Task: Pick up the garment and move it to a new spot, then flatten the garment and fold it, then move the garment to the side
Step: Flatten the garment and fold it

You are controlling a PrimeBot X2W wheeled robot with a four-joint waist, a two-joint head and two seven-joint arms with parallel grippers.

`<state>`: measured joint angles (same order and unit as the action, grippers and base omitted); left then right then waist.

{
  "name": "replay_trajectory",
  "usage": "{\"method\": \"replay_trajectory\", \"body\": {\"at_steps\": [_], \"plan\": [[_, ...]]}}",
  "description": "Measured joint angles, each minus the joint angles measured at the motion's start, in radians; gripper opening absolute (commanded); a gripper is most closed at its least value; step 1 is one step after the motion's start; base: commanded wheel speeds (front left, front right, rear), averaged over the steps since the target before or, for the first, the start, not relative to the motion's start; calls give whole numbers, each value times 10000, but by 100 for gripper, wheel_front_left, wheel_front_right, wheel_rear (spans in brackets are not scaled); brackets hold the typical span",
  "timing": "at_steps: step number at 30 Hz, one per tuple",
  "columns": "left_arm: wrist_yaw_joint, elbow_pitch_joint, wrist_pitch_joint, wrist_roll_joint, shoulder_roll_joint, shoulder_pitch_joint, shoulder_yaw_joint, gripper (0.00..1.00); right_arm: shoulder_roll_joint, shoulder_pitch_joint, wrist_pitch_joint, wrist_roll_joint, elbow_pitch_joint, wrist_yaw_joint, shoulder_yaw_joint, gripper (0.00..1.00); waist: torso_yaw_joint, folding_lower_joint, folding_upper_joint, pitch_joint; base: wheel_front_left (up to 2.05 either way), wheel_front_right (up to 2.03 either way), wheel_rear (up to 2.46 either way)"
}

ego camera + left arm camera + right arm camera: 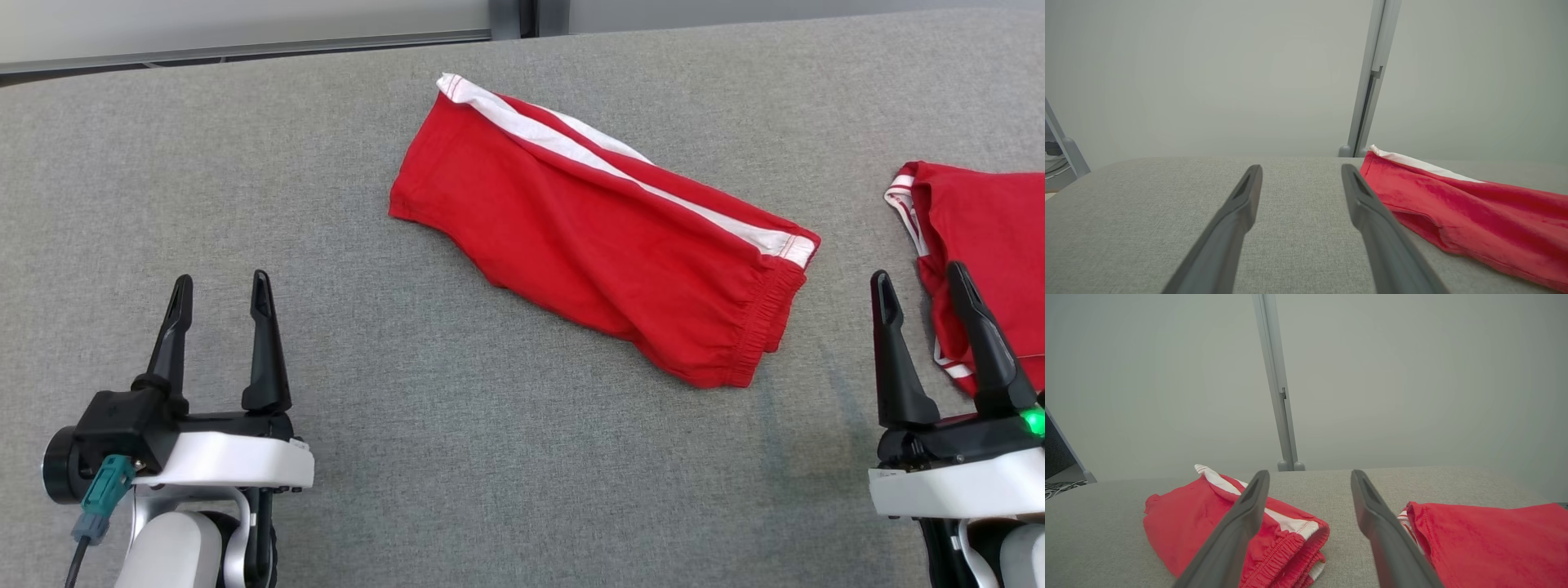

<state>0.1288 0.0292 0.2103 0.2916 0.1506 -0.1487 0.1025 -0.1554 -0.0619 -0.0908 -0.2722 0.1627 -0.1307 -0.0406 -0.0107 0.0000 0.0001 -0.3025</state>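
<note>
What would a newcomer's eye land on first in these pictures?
The red shorts with a white side stripe, lying folded and slanted across the middle of the grey table. A second red garment lies at the far right, next to the open right tool. The left tool stands open at the lower left, apart from both.

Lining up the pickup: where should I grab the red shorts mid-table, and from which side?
Probably the lower corner at the left end of the red shorts: it lies nearest the left gripper, which is open. Come from the left, to that corner; the rest lies flat.
</note>
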Motion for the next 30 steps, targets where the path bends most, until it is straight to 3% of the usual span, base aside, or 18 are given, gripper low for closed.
{"method": "replay_trajectory", "body": {"at_steps": [4, 8, 16, 23, 29, 30], "plan": [[-146, 0, -207, 0, 42, -181, 247, 100, 10, -10, 8, -54, 63, 0, 38, 100, 13, 0, 0, -107, 0, 0, 0], [-821, 466, -907, 35, 46, -1534, 890, 100, 29, -159, 33, -71, 138, 0, 23, 100, 15, 0, 0, -413, 0, 0, 0], [-1998, 3567, -2782, 479, 2, -4466, 1616, 100, 138, -655, -104, -238, 17, 0, -234, 100, -468, 0, -1, -1116, 0, 0, 0], [-2382, 6243, -3944, 560, 284, -6196, 2084, 100, 291, -827, -389, -431, -360, 0, -366, 100, -970, 0, 0, -1556, 0, 0, 0], [-2508, 7058, -4491, 650, 280, -6996, 2533, 100, 309, -929, -510, -522, -545, 0, -351, 100, -1056, 0, 0, -1648, 0, 0, 0], [-2512, 7173, -4602, 698, 274, -7079, 2623, 78, 309, -952, -516, -537, -564, 0, -357, 100, -1057, -1, 0, -1647, 0, 0, 0]]}}
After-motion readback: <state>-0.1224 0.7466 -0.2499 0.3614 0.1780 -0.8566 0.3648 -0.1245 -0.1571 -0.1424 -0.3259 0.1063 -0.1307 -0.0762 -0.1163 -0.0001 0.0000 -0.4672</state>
